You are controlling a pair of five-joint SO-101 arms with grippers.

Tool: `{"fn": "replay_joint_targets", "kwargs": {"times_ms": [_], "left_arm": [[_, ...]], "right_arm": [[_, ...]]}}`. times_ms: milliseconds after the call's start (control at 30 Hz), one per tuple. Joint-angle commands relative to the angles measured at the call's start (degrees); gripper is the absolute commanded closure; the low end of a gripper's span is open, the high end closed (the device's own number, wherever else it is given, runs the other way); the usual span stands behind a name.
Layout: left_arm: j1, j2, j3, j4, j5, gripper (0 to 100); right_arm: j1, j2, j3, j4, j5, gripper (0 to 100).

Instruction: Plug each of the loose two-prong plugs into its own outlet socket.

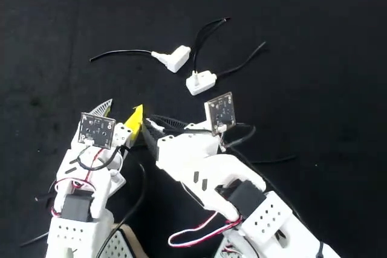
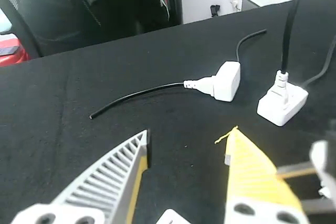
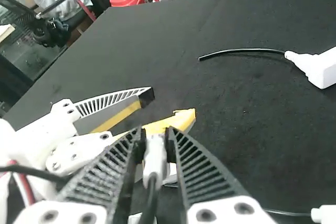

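We find the table point(image 1: 338, 40) open on its left and right flanks, with bare cloth on either side of the arms. The middle ground ahead of the arms is obstructed. The farther white block point(image 1: 175, 58) trails a first cord point(image 1: 121, 52) leftward. The nearer white block point(image 1: 201, 81) sends a second cord point(image 1: 208, 31) away from the arms and a third cord point(image 1: 248, 58) rightward. Only a narrow gap separates the two blocks.

The left gripper point(image 1: 124, 106) stands with its fingers spread, and bare cloth lies between it and the blocks. The right gripper point(image 1: 147, 126), clamped on a white plug point(image 3: 155, 153), sits just beside the left's yellow finger point(image 1: 134, 119). We see little passage between them.
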Motion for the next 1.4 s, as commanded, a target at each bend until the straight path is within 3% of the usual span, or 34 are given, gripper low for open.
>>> {"fn": "replay_joint_targets", "kwargs": {"times_ms": [0, 233, 400, 567, 733, 1033, 1367], "left_arm": [[-1.27, -0.70, 0.92, -2.64, -0.09, 76], [-8.04, -0.53, 1.19, -1.85, -0.09, 76], [-15.69, -0.70, -1.71, 8.79, -4.66, 76], [-28.35, -0.70, -9.36, 21.54, -7.03, 76], [-37.23, -0.79, -10.77, 25.41, -6.77, 77], [-39.60, -0.79, -7.16, 25.05, -3.60, 77], [-39.25, -0.79, -4.97, 23.47, -3.69, 77]], "right_arm": [[-1.76, 0.66, -2.07, 2.29, 0.53, 98.7], [-1.41, 2.42, -5.93, 4.66, 2.11, 98.7], [-1.41, 13.05, -12.62, 5.27, 5.01, 98.7], [-1.67, 30.73, -18.33, 0.09, 8.88, 98.7], [-2.99, 48.31, -25.63, -6.59, 12.04, 98.7], [-3.52, 73.10, -42.68, -6.51, 15.03, 98.7], [-3.60, 77.23, -44.18, -6.51, 17.05, 98.7]]}}
